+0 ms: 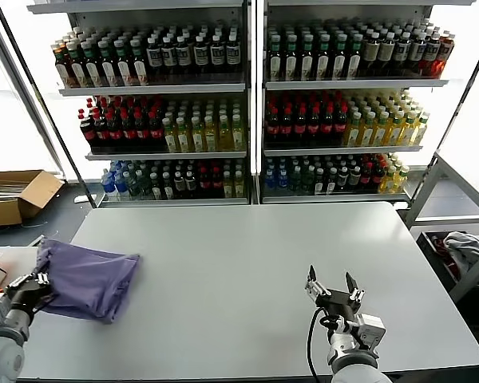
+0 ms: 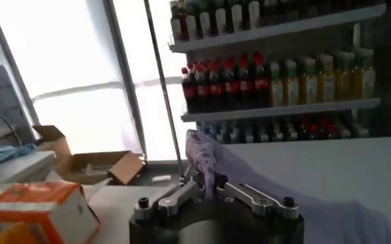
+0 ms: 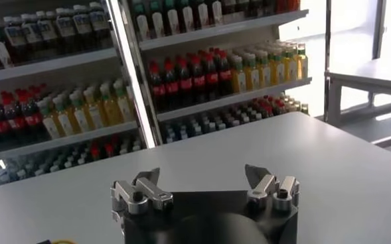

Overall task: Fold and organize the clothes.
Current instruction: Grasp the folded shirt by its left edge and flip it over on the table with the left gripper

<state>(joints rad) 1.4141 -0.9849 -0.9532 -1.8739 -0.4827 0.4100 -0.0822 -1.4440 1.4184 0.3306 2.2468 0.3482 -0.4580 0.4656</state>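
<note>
so the lavender t-shirt point(image 1: 88, 279) hangs from the left gripper at the desk's point(image 1: 247, 263) left edge, already folded into a rectangle; little of the task looks left. the left gripper point(image 1: 33, 289) moves above that edge with its fingers clenched on a ridge of the shirt's fabric, seen pinched between them in the left wrist view. the right gripper point(image 1: 334, 289) hovers over the near right part of the desk, fingers released and holding nothing. the shirt is close to the left edge, beside an orange box point(image 2: 39, 205); the wide bare desk top toward the middle is empty.
</note>
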